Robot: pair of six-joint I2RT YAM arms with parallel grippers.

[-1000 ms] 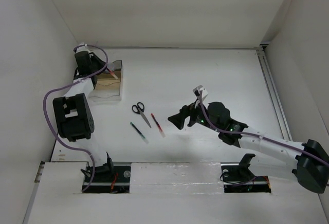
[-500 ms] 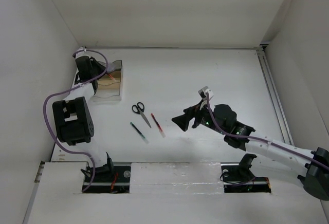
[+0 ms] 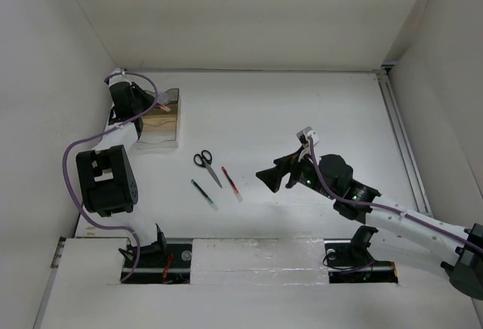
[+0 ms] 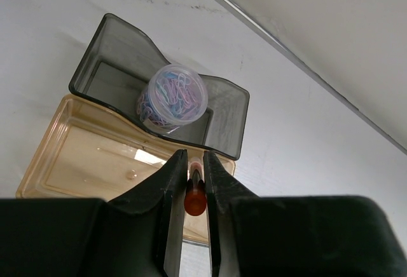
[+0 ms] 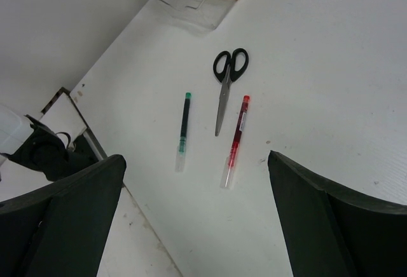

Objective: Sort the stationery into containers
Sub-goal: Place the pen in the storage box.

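The left tool (image 4: 194,157) is pinching an orange-tipped pen (image 4: 194,201) between nearly closed fingers, over the amber box (image 4: 76,156) edge. The right tool (image 3: 266,179) is gaping wide, hovering near the scissors (image 5: 227,77), red pen (image 5: 236,138) and dark pen (image 5: 184,129) on the counter (image 3: 302,118).

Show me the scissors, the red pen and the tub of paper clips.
scissors (image 5: 226,81), right wrist view, at the pivot.
red pen (image 5: 236,138), right wrist view, mid barrel.
tub of paper clips (image 4: 173,93), left wrist view, on its clear top.
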